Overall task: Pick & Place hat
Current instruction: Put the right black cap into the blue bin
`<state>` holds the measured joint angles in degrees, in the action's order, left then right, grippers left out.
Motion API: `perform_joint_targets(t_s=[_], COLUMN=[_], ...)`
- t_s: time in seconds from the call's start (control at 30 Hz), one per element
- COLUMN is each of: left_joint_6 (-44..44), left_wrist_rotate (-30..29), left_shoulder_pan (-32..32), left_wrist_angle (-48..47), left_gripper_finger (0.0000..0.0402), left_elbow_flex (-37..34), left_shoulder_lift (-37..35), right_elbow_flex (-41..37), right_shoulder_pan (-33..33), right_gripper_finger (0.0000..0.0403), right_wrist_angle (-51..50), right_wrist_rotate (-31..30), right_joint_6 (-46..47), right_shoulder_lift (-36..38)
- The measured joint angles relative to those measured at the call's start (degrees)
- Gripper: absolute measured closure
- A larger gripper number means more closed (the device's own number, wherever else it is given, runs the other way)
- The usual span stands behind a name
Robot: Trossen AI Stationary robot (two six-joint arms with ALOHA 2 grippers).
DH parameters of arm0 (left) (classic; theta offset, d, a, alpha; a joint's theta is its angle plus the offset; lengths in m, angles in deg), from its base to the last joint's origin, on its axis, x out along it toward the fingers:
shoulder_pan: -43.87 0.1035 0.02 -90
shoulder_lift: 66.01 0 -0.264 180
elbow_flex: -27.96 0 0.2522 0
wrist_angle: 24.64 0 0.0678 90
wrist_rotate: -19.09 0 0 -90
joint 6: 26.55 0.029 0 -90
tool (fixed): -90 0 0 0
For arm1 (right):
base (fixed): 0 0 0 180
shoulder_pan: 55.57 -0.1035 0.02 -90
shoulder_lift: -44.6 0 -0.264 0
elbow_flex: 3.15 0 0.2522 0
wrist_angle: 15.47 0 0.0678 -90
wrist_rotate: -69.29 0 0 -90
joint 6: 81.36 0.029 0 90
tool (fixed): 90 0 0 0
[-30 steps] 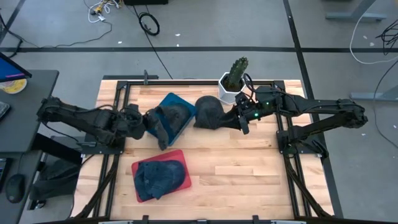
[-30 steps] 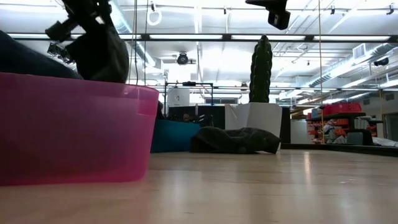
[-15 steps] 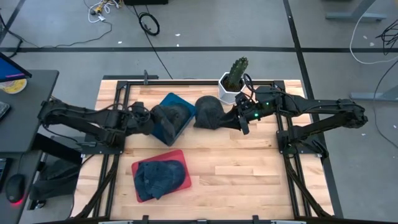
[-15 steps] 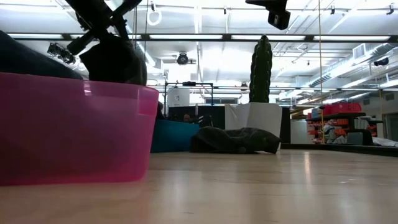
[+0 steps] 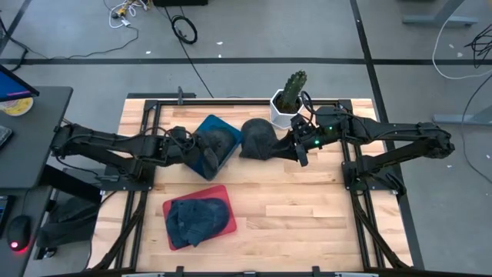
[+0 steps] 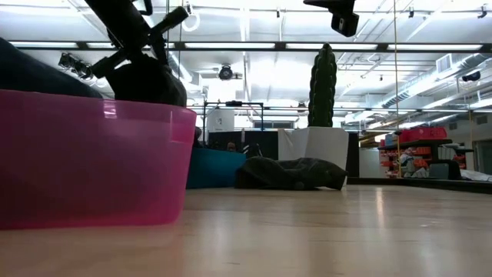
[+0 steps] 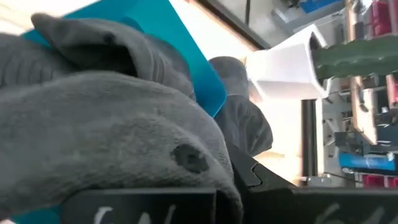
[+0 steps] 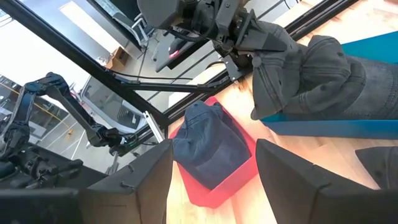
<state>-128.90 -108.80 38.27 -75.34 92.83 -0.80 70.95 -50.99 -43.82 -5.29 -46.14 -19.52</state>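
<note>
From above, I see my left gripper clamped tight on a soft dark grey fabric hat, holding it over the teal plastic tray near the back of the wooden counter. My right gripper hangs with its fingers spread wide and nothing between them, just beside a second dark grey hat lying on the counter by the white-potted cactus. A blue denim hat sits in the red plastic tray nearer the front.
</note>
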Motion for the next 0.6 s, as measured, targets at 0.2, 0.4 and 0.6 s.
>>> perform_joint_targets(t_s=[0.2,0.4,0.6], left_joint_6=[2.53,6.59,8.81], left_wrist_rotate=[3.31,5.68,7.12], left_shoulder_pan=[1.94,3.47,5.35], left_wrist_angle=[-0.22,8.92,9.03], left_gripper_finger=[0.0399,0.0399,0.0399], left_elbow_flex=[0.0,0.0,0.0], left_shoulder_lift=[0.43,0.42,0.42], right_elbow_flex=[0.0,0.0,0.0], right_shoulder_pan=[0.0,0.0,0.0], right_gripper_finger=[0.0172,0.0172,0.0172], right_wrist_angle=[-0.02,-0.02,-0.03], right_wrist_rotate=[0.0,-0.02,-0.48], right_joint_6=[-0.09,-0.14,-0.25], right_shoulder_lift=[0.0,-0.02,-0.02])
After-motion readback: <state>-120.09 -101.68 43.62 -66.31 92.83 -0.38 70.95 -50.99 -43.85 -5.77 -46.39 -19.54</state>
